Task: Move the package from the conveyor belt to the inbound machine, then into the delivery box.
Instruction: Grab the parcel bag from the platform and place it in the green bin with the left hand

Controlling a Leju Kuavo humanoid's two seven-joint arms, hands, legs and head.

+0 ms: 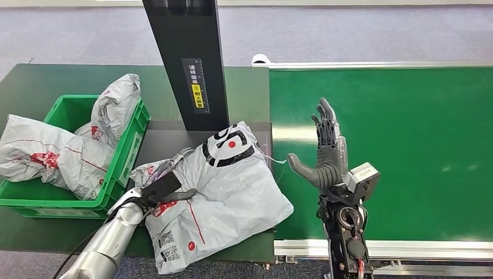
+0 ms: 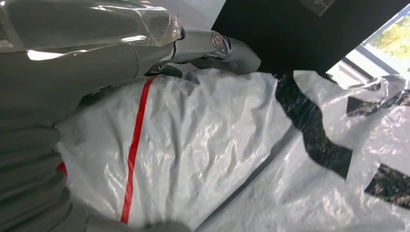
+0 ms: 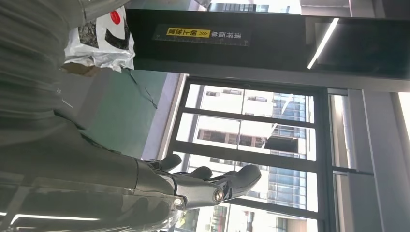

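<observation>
Lying crumpled, grey-white package point(image 1: 227, 192)

package point(image 1: 224, 192): crumpled white poly mailer, black print and red dot at its upper end, red line and QR labels lower down; lies flat on machine point(image 1: 168, 142) platform, centre-bottom of head view, left of belt point(image 1: 407, 145), right of box point(image 1: 131, 148)
</observation>
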